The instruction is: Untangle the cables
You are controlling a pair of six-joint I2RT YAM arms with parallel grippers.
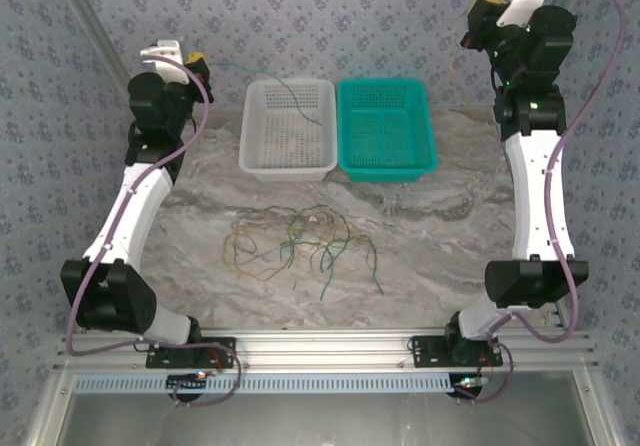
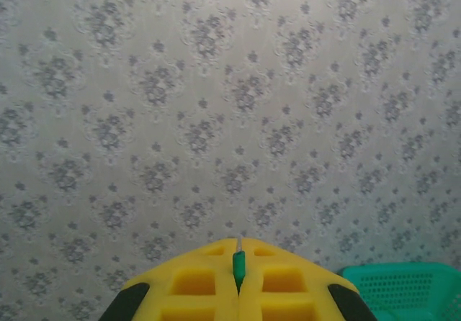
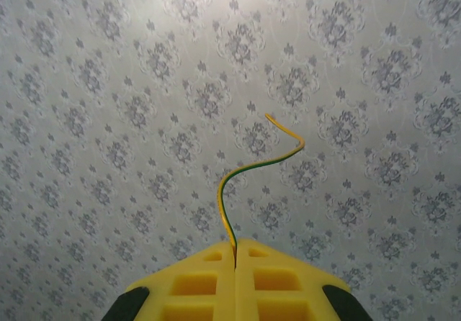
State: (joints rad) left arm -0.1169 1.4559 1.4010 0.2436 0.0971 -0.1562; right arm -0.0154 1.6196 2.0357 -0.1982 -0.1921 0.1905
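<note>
The counter [image 1: 470, 216] was a grey-white marbled slab. A white basket [image 1: 246, 136] with a perforated floor stood on it toward the far edge. A teal basket [image 1: 385, 171] of the same shape sat directly to the right of the white basket, their long sides meeting. On the near side of the white basket, apart from it, the cables [image 1: 300, 234] lay in a loose tangle on the bare marble. The yellowish-tan strands were mostly in line with the basket's left half, the dark green ones toward its right, and two green ends trailed farthest from it.
</note>
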